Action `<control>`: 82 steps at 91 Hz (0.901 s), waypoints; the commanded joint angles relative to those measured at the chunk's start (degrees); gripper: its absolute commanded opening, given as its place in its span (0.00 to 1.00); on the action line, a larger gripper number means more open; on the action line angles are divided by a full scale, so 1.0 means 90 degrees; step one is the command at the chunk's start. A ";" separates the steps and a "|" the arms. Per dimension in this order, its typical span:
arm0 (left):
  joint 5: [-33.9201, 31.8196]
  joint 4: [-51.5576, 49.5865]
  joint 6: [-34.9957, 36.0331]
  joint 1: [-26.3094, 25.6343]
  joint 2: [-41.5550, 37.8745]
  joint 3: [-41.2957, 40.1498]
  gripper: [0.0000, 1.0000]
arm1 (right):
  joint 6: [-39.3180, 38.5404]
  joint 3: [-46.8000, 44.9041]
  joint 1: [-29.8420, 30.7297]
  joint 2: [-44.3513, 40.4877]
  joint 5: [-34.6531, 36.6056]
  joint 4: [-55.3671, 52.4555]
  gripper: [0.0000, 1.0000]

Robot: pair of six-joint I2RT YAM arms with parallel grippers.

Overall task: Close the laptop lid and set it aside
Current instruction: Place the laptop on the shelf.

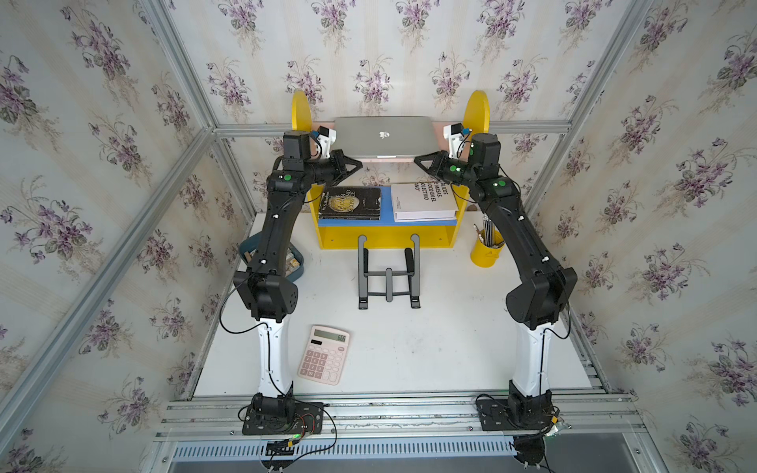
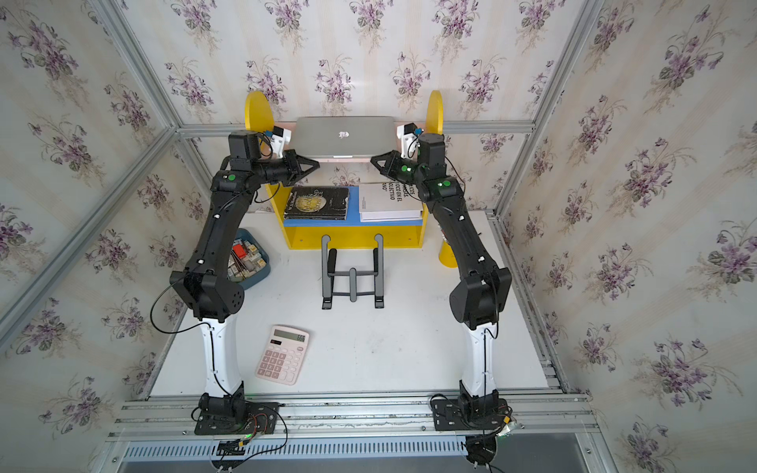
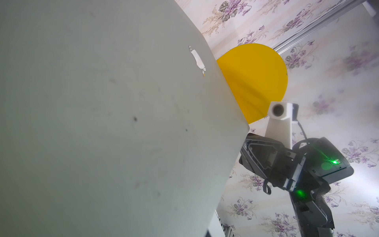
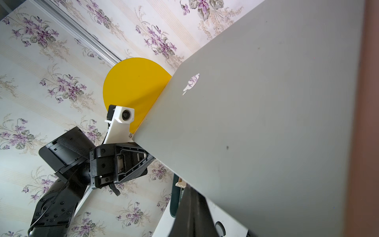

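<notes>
One pink calculator (image 1: 323, 354) lies nearest on the white table (image 1: 430, 348), toward the left arm's side. Beyond it, mid-table, stands a dark folding laptop stand (image 1: 388, 272). Farther back, a blue bin (image 2: 256, 266) of small items sits on the left and a yellow pencil cup (image 1: 485, 250) on the right, either side of a yellow shelf unit (image 1: 385, 239). Its lower level holds a black book (image 1: 350, 202) and a white book (image 1: 424, 202), side by side. On its top board, by the back wall between two round yellow end panels, lies the laptop (image 1: 385, 143), with the laptop lid (image 2: 360, 141) down and its apple logo facing up. The left gripper (image 1: 358, 164) and the right gripper (image 1: 418, 160) point inward at the laptop's two front corners, each with its jaws drawn together to a point. Whether the tips touch the laptop's edge I cannot tell. Both wrist views show the lid's silver top close by.
</notes>
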 commanded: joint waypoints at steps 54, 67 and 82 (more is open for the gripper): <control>-0.0079 0.0581 -0.0023 0.0016 -0.0961 -0.1096 0.02 | -0.0074 -0.0887 -0.0014 -0.0897 -0.0010 0.0455 0.16; -0.0096 0.0633 0.0032 0.0016 -0.1343 -0.1550 0.09 | -0.0160 -0.1285 -0.0013 -0.1212 0.0015 0.0529 0.27; -0.0094 0.0931 0.0071 0.0024 -0.1948 -0.2395 0.19 | -0.0245 -0.2144 -0.0079 -0.1712 0.0025 0.0847 0.35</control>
